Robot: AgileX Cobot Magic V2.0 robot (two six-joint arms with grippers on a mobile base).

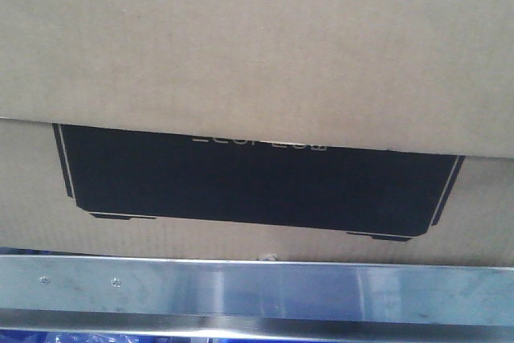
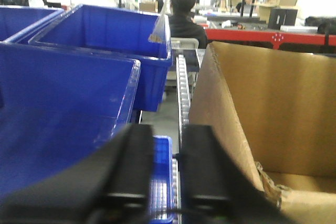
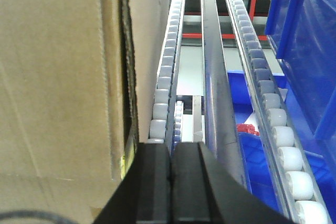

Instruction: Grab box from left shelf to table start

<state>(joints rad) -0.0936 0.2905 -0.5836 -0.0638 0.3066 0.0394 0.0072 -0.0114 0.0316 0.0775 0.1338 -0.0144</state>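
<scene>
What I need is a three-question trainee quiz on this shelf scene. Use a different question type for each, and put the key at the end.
1. True or false: the right end effector is shut with nothing between its fingers.
2. In the front view, what runs just below the box?
A. the silvery front rail of the left shelf
B. a wooden plank
C. a red tote
3. Fill in: in the left wrist view, the bins beside the box are ____ in colour.

Key: 1 true; 2 A; 3 blue.
</scene>
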